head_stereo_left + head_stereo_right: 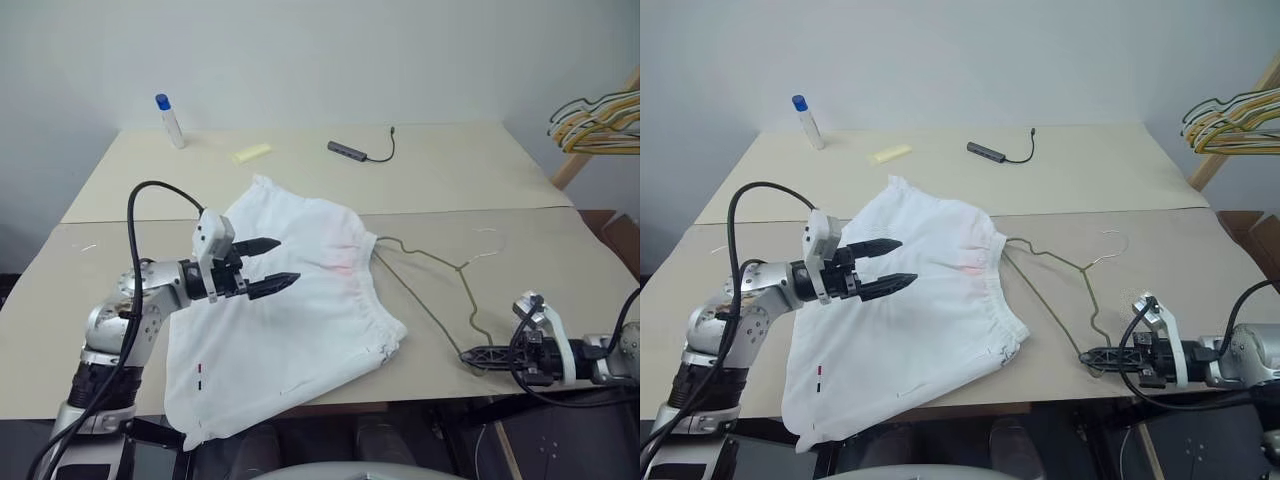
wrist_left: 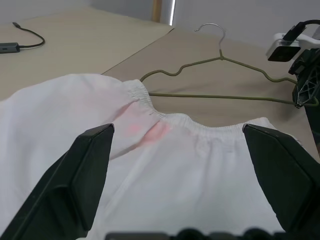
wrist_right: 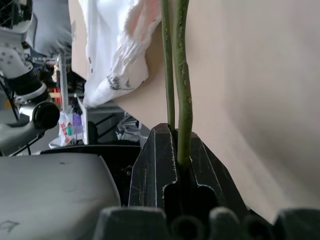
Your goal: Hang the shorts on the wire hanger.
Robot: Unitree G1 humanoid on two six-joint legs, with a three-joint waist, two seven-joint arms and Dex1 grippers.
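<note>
The shorts (image 1: 285, 310) are lying flat on the worktop (image 1: 450, 170), one hem hanging over its near edge. The wire hanger (image 1: 440, 285) is being pinched at one end by the right hand (image 1: 478, 356), fingers clamped together, apparently to hang the shorts on it. The left hand (image 1: 272, 265) is being held wide apart above the cloth, seemingly for a grasp.

The shorts (image 1: 290, 310) lie on the table (image 1: 480, 170) under the left gripper (image 1: 272, 266), the wire hanger (image 1: 440, 285) between them and the right gripper (image 1: 470, 355).
</note>
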